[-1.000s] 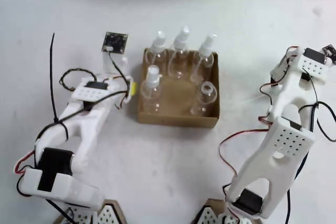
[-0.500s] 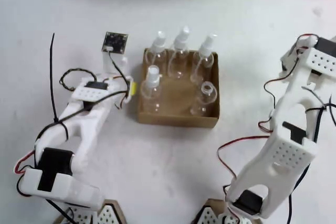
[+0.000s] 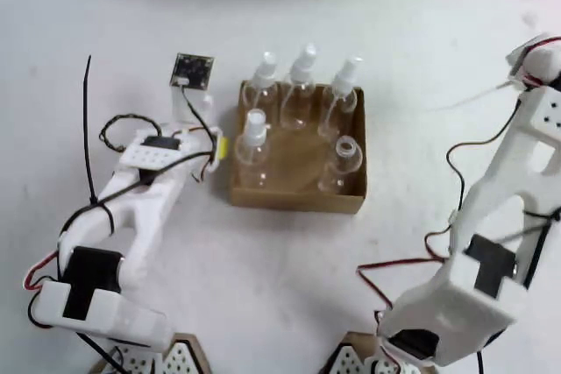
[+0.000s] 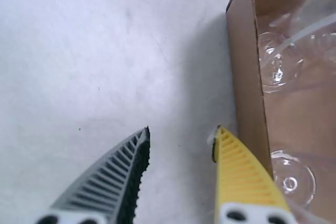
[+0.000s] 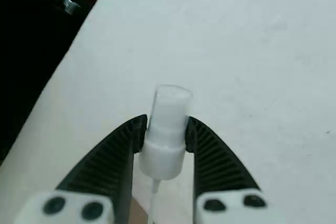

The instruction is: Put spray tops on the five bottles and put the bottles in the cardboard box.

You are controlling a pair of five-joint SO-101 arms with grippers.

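One cardboard box (image 3: 298,200), plain brown, open side up, at the centre of the high view on a white table (image 3: 263,24). Contents: five clear bottles (image 3: 301,98), all upright, three in the back row and two in the front row. White spray heads (image 3: 304,57) fitted on the three back bottles and on the front-left one; front-right bottle (image 3: 340,164) with a bare, open neck. For the left gripper (image 4: 181,132): one grey-and-black finger (image 4: 123,171) and one yellow finger (image 4: 239,177), spread apart with nothing between them, low over bare table just beside the box's outer left wall, yellow finger nearest the cardboard; whether touching it, cannot tell. Its left arm (image 3: 131,199) at the lower left of the high view, stretched toward the box. For the right gripper (image 5: 165,124): two black fingers (image 5: 113,161) closed against the collar of one loose white spray top (image 5: 168,114), cap end pointing away from the wrist, thin dip tube (image 5: 153,195) trailing back between the fingers, held above the table near its edge. Its right arm (image 3: 517,164) along the right edge of the high view, wrist at the upper right, well apart from the box.
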